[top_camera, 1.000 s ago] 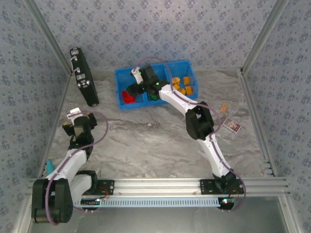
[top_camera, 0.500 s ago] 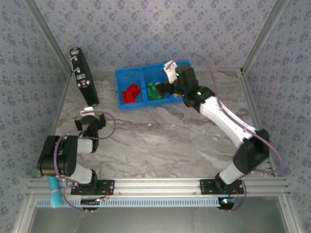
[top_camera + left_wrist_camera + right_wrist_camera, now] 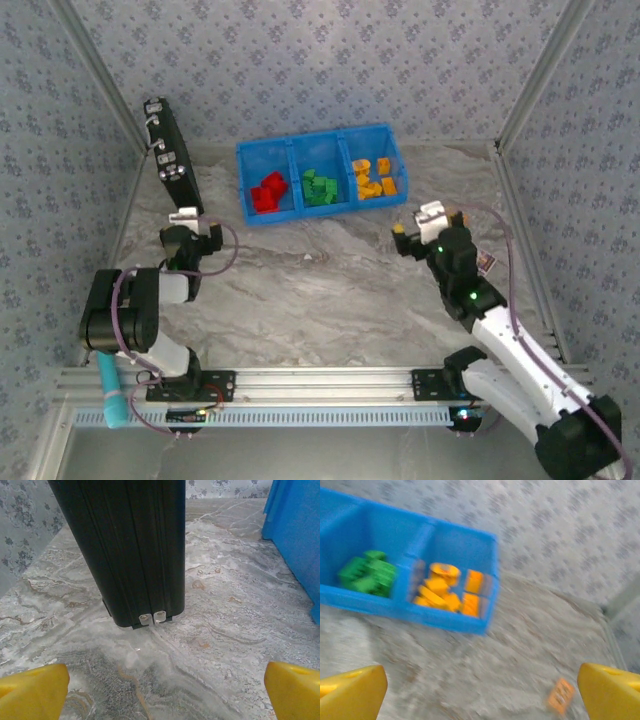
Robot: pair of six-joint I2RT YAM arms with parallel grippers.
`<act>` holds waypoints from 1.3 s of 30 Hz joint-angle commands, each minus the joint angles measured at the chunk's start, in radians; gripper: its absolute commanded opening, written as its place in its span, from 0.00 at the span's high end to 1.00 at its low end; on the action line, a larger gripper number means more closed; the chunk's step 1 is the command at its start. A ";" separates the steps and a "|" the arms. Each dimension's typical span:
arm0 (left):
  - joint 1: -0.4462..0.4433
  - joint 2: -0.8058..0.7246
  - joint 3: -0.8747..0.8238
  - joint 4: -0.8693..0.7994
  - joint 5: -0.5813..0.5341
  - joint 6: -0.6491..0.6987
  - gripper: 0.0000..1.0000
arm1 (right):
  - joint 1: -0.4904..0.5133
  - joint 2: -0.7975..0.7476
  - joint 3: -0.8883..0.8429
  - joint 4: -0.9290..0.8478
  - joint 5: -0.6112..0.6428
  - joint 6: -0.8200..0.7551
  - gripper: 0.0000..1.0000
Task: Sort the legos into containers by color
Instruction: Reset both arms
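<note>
Marble table (image 3: 330, 300) | black case (image 3: 130, 545) just before left fingers (image 3: 30, 690), wide | right fingers (image 3: 612, 690) wide

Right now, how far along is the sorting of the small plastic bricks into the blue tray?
Looks done: red plastic bricks, green bricks and orange-yellow bricks lie each in its own compartment of the bright blue plastic tray. In hand: nothing; the left gripper and the right gripper are open and empty. Left: perhaps one small orange piece on the marble table, too blurred to identify.

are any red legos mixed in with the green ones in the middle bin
No, the middle compartment holds only green legos; the red legos sit in the left compartment.
</note>
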 commanded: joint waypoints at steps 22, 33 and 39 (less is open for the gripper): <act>0.004 0.000 0.015 -0.022 0.061 -0.012 0.00 | -0.417 0.604 -0.157 0.681 -0.364 0.141 0.01; 0.005 0.001 0.015 -0.023 0.061 -0.012 0.00 | -0.425 0.742 -0.118 0.725 -0.380 0.151 0.01; 0.004 0.000 0.015 -0.022 0.062 -0.012 0.00 | -0.424 0.741 -0.117 0.724 -0.376 0.149 0.01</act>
